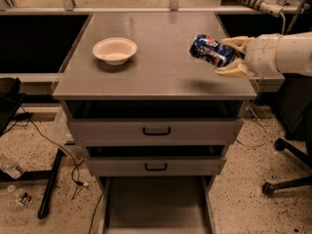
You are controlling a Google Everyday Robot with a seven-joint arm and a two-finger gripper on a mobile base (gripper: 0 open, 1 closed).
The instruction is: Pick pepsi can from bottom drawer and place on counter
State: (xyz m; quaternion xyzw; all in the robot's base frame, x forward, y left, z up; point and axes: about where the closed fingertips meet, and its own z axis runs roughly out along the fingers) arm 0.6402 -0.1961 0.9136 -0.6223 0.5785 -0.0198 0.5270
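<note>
Roughly halfway: pepsi can [209,49] out of the bottom drawer [156,206], now clamped crosswise in the gripper [223,57], with counter [161,79] just beneath and drawer far below-left. Left to do: lowering, letting go. Dark blue, red-white logo, silver end, tilted, seemingly undented.

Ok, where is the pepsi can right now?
In the camera view the pepsi can is held tilted in the gripper, above the right side of the counter, right of the bowl and not yet set down.
</note>
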